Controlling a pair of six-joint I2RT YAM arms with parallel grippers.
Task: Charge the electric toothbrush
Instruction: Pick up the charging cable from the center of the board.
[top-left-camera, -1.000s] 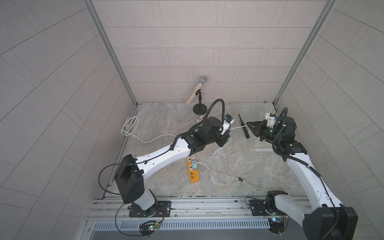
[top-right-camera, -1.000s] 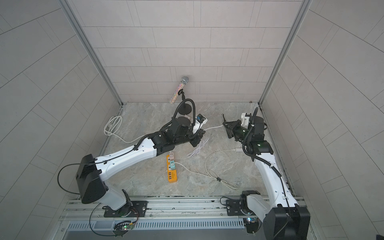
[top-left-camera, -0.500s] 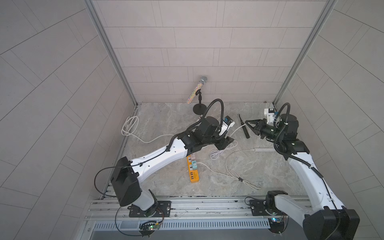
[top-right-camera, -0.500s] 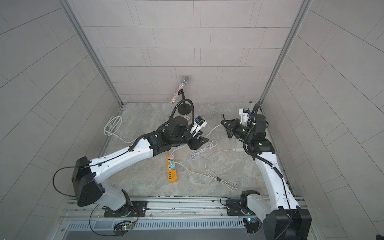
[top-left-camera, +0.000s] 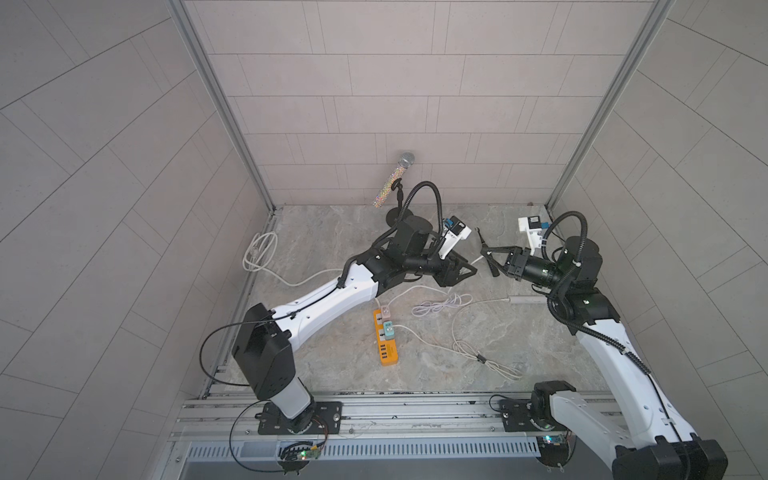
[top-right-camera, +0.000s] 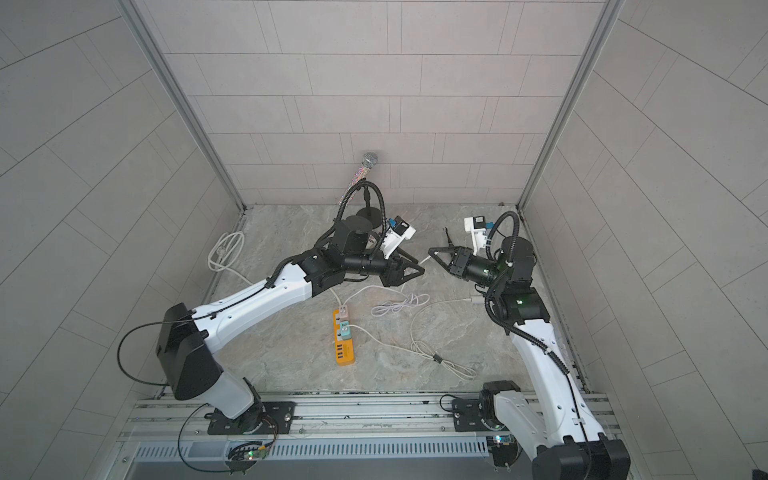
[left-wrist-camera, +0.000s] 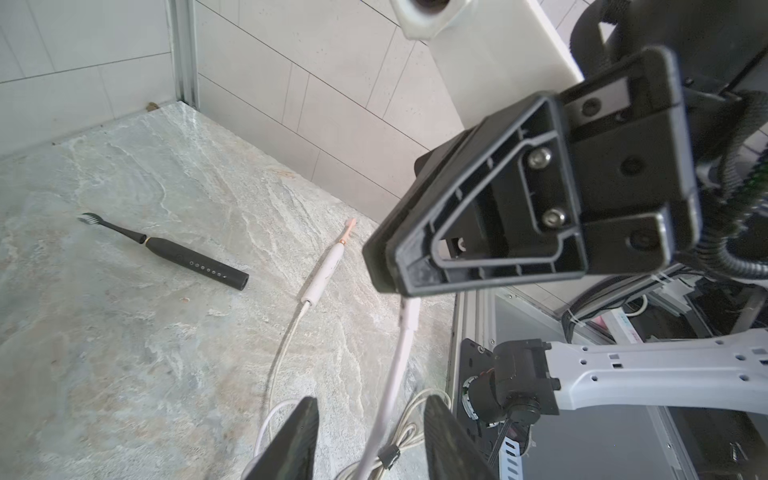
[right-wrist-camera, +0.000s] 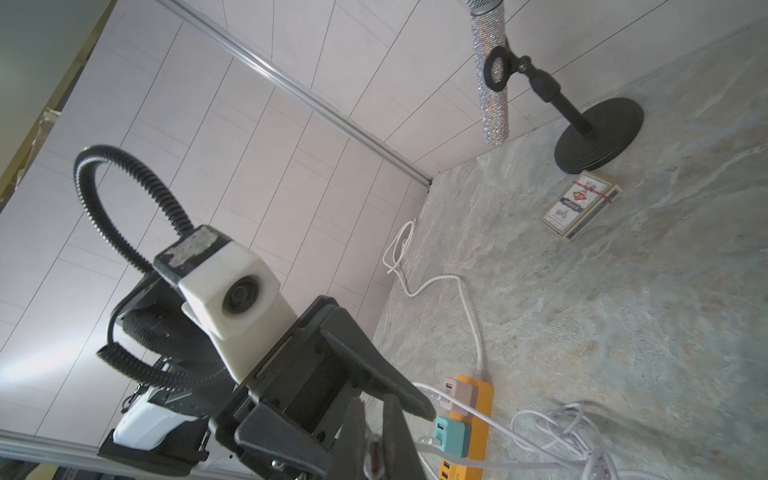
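Judging by how things lie, the charging is about midway. The black electric toothbrush (left-wrist-camera: 195, 266) lies flat on the counter (left-wrist-camera: 104, 374) toward the back corner, and nothing is plugged into its base. One end of the charging cable (left-wrist-camera: 395, 361) is lifted off the counter. The right hand (right-wrist-camera: 374, 415) is clamped on the plug (right-wrist-camera: 374, 455), whose metal tip shows between the jaws in the right wrist view. From there the cable hangs down through the left hand (left-wrist-camera: 371, 399), whose fingers (left-wrist-camera: 303, 436) stand apart on either side without pinching it, so the right hand alone carries it. Both top views show the two hands close together above the counter, just beside the black toothbrush.

What is left, as I read it, is to bring the plug to the base of the brush and push it home, probably with the brush steadied.

The orange power strip (top-left-camera: 388, 353) holds a pink adapter (right-wrist-camera: 455, 388) and a teal adapter (right-wrist-camera: 451, 432), each with a white lead. I cannot trace for certain which lead the held cable is. A white toothbrush (left-wrist-camera: 326, 274) nearby already has a lead at its base.

No open container is in view. A closed card pack (right-wrist-camera: 579, 205) lies by the microphone stand (right-wrist-camera: 598, 133), its contents hidden.
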